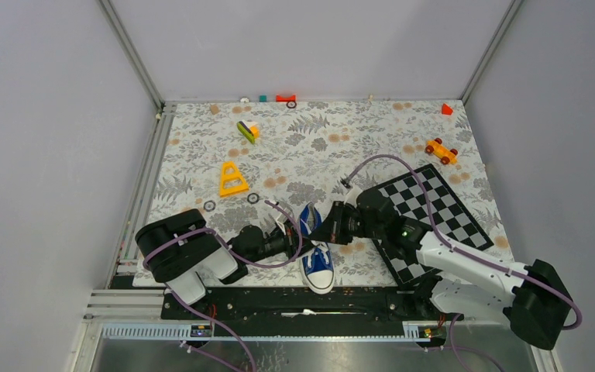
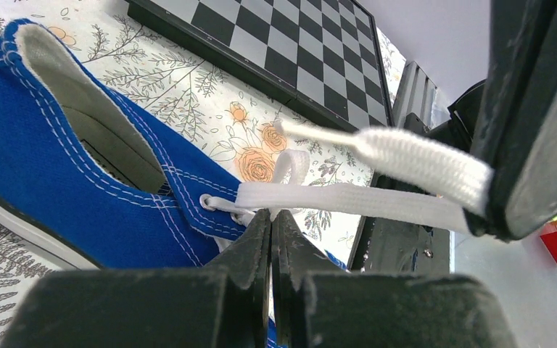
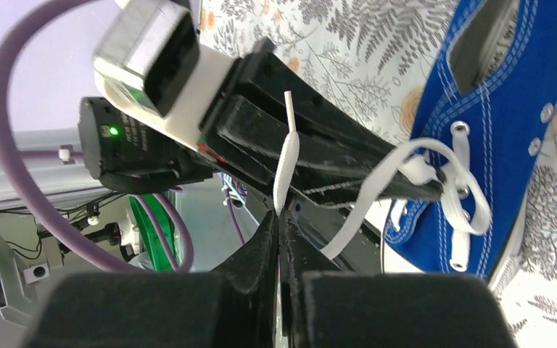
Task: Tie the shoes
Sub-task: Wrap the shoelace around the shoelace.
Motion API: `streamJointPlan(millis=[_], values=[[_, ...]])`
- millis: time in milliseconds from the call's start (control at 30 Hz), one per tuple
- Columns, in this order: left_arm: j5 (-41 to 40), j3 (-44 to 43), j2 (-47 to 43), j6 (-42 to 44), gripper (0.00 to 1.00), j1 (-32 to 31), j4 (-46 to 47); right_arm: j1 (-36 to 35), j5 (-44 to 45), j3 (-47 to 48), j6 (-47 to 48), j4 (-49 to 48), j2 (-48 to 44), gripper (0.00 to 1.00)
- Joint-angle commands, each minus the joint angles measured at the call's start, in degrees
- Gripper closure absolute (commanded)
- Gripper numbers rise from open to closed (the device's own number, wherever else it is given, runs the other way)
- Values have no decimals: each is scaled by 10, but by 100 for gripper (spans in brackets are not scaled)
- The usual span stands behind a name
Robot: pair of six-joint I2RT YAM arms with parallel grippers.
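Wrist-only: lace in right tool

The blue sneaker is lying on the floral desk near its front edge, with the toe pointing toward the arm bases. The left tool is sitting at the sneaker's left side and the right tool at its right, both close by the white laces. Whether either tool is gripping is not showing at this size. A chessboard is lying under the right arm.

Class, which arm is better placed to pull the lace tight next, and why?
Right. The right gripper pinches the lace near its tip; the left gripper is shut beside the shoe.
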State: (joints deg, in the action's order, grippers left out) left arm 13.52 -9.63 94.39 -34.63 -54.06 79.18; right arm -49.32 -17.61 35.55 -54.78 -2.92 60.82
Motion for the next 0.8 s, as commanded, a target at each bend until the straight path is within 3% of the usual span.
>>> streamJointPlan(millis=[0,333,767], values=[[-20,-1,-11,-2,100,-2,41,-9,5,-36,-18,8,-41,100],[-22,-6,-11,-2,100,-2,41,-26,23,-83,-29,88,-125,100],[-27,-3,-23,-1,100,-2,42,-40,34,-127,-30,124,-163,100]])
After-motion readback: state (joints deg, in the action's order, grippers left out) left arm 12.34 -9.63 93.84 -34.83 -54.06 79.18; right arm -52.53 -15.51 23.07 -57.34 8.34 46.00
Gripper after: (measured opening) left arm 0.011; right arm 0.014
